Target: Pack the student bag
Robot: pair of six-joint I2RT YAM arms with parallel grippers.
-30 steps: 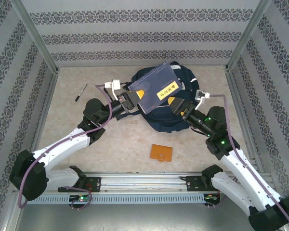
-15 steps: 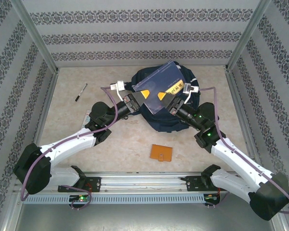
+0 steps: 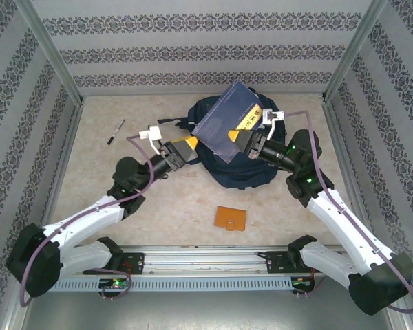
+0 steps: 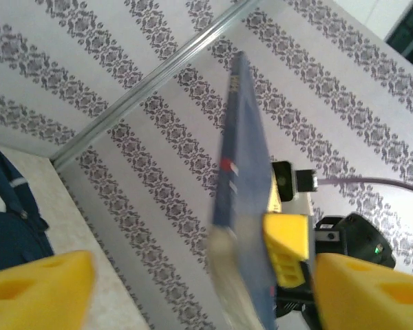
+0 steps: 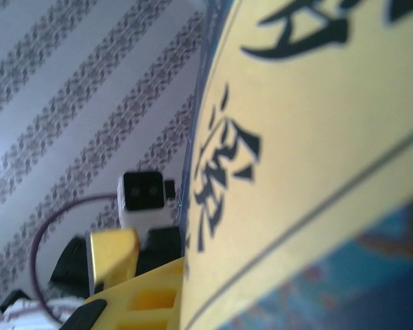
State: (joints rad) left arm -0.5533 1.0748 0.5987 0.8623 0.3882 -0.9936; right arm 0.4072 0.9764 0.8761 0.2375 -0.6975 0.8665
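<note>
Flat navy book (image 3: 228, 120) pinched in right claw (image 3: 239, 139) above fabric student bag (image 3: 244, 172); left claw (image 3: 189, 143) spread wide

Chinese characters on yellow label (image 5: 296, 137) of book (image 3: 222, 125)

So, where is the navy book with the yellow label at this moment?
In the top view, the navy book is tilted over the student bag, far centre, gripped at its right edge by the right gripper.

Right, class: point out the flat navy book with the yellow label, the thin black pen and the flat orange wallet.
flat navy book (image 3: 220, 124): top view, cover's middle.
thin black pen (image 3: 115, 132): top view, mid-barrel.
flat orange wallet (image 3: 230, 218): top view, centre.
</note>
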